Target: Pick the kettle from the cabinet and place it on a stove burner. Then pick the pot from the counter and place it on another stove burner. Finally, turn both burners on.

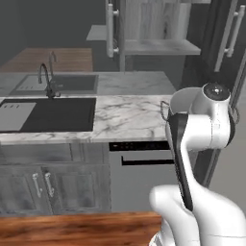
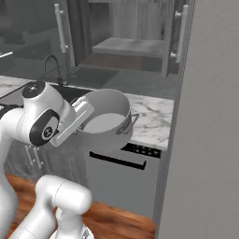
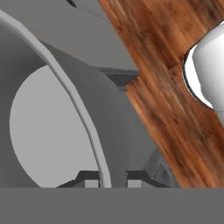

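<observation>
- Pot (image 2: pixel 108 120): wide grey metal cylinder, empty inside, small loop handle on the side facing the tall panel. It hangs in the air in front of the marble counter (image 2: pixel 151 119), above the dishwasher front, not resting on anything.
- Grip: in the hand view the pot wall (image 3: pixel 83 109) runs straight between the two dark fingertips of the gripper (image 3: pixel 113 180), one inside the pot and one outside. Jaws nearly closed, pinching the rim.
- Handling, judged: rigid, smooth metal, probably heavy for a single-edge pinch. Held off-centre, it will tend to swing or tilt about the jaws; a slip along the slick wall is the main risk. The rim gives a firm thin edge; the side handles would be the alternative hold.
- Surroundings: sink with black faucet (image 1: pixel 47 79) sits left on the counter; open cabinet (image 1: pixel 158 29) shelf above. Stove burners not identifiable here.
- Stage, judged: pot in transit toward a burner.
</observation>
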